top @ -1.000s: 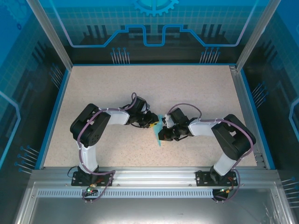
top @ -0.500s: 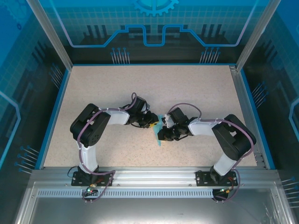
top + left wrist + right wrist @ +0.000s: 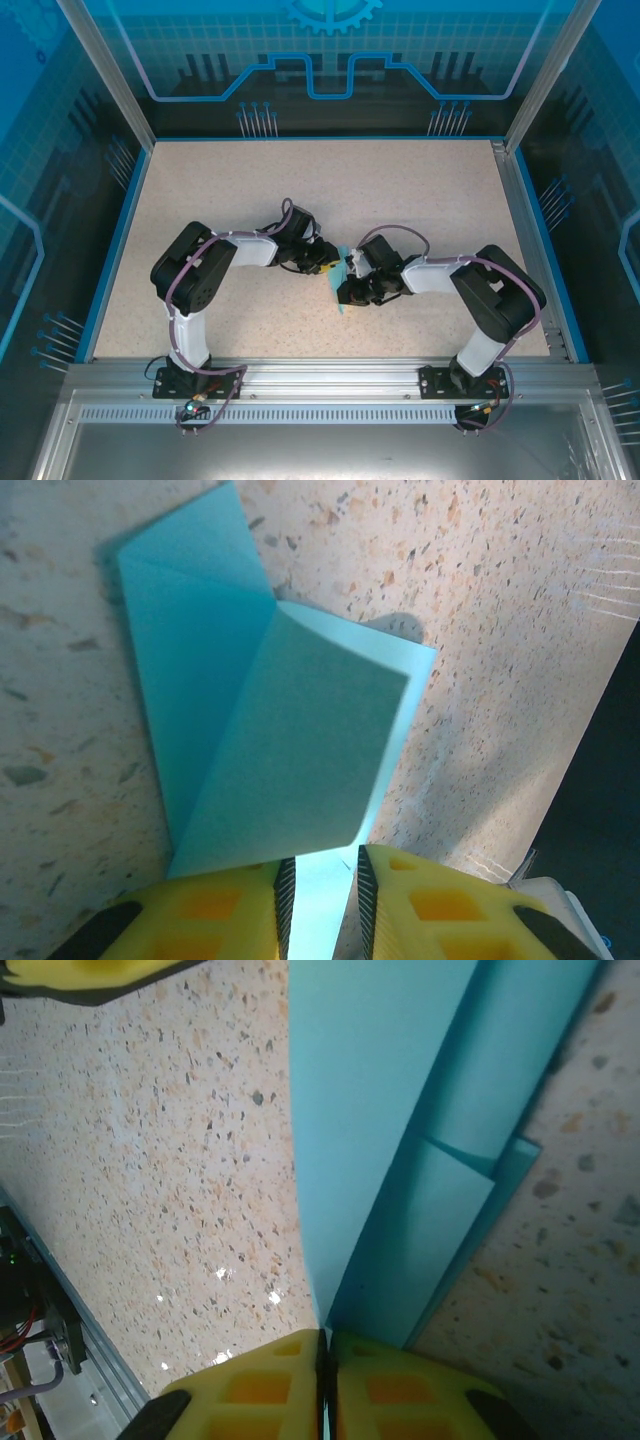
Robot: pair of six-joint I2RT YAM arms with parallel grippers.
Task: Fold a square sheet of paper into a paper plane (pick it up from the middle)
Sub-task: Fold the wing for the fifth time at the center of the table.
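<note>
The light-blue sheet of paper (image 3: 342,303) lies folded into several layers at the middle of the table, between the two wrists. In the left wrist view the paper (image 3: 270,710) shows a raised flap and diagonal creases. My left gripper (image 3: 320,880) stands slightly open at its near edge, with a strip of paper showing in the gap between the yellow fingers (image 3: 210,910). My right gripper (image 3: 326,1345) is shut on a fold of the paper (image 3: 400,1110), which runs straight into the closed jaws. From above, the left gripper (image 3: 328,268) and right gripper (image 3: 345,291) nearly touch.
The speckled tabletop (image 3: 300,190) is bounded by a blue rim and aluminium frame posts (image 3: 110,80). A yellow finger of the left gripper (image 3: 80,972) sits at the top left of the right wrist view. The arm bases (image 3: 195,375) stand at the near edge.
The right wrist has crept a little to the left, toward the left gripper. The left arm and the paper have barely moved.
</note>
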